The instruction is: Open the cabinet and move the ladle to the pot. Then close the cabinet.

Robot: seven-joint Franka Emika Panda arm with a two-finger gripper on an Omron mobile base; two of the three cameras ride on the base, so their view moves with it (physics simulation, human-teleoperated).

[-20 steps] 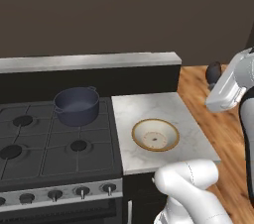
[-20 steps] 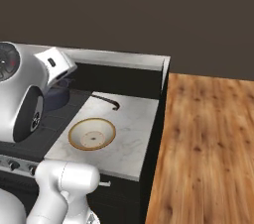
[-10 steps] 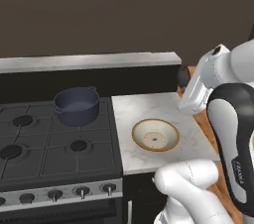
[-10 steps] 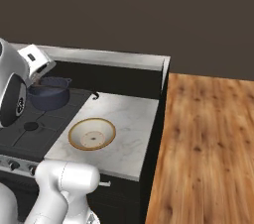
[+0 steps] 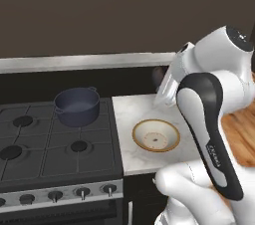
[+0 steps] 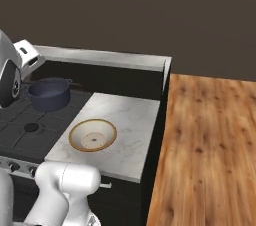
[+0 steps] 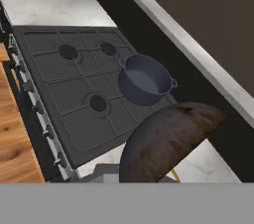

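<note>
The ladle's round brownish bowl looms close in the hand view and hides the fingertips that hold its handle. Beyond it, the dark blue-grey pot stands on the stove's back right burner, with nothing in it. In the left base view my gripper hangs over the back of the marble counter, to the right of the pot, with the ladle's dark bowl just showing beside the hand. From the right base view the pot sits just below the hand at the left edge. The cabinet is in view below the counter.
A shallow cream bowl with a tan rim sits on the marble counter right of the black gas stove. A raised grey ledge runs behind both. A wooden surface lies to the right.
The arm has swung left from over the wooden surface to above the counter beside the stove, carrying the ladle with it. The pot and the cream bowl have stayed put.
</note>
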